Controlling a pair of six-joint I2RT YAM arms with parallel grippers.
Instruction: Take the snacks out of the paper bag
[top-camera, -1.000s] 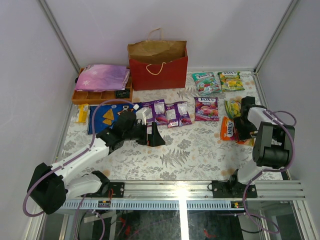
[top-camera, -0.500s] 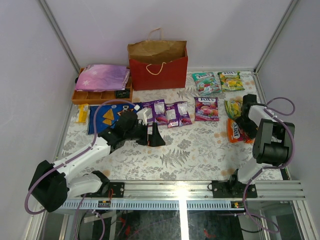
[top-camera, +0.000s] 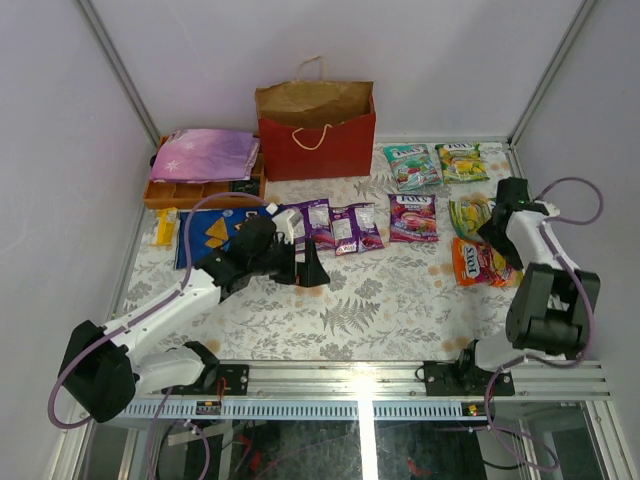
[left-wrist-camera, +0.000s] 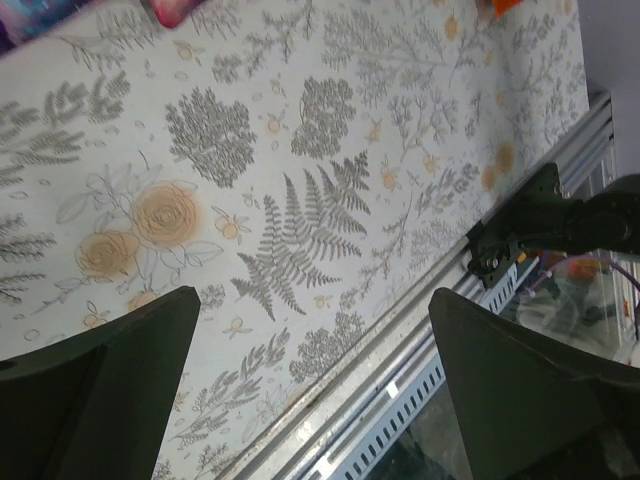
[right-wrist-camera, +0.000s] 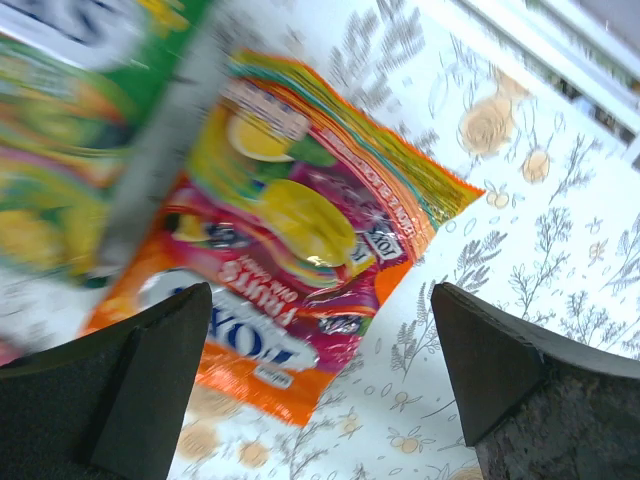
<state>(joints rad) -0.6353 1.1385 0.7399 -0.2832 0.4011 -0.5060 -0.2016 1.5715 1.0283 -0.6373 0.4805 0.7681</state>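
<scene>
The red paper bag (top-camera: 318, 135) stands upright at the back, mouth open. The snacks lie flat on the table: the blue Doritos bag (top-camera: 205, 235), two purple packets (top-camera: 318, 222), a pink-red packet (top-camera: 412, 217), green packets (top-camera: 411, 165) and an orange packet (top-camera: 478, 262). My left gripper (top-camera: 308, 268) is open and empty over bare cloth, right of the Doritos bag; its wrist view (left-wrist-camera: 315, 360) shows mostly cloth and the table's edge. My right gripper (top-camera: 497, 228) is open and empty just above the orange packet (right-wrist-camera: 290, 270), next to a green packet (right-wrist-camera: 70, 150).
An orange compartment tray (top-camera: 165, 192) with a pink-purple starry pouch (top-camera: 205, 153) on it sits at the back left. A small yellow item (top-camera: 165, 225) lies by the left wall. A metal rail (top-camera: 360, 380) runs along the near edge.
My right gripper opened wider, rose from the orange packet and drew back toward the far side. My left gripper edged a little farther from me.
</scene>
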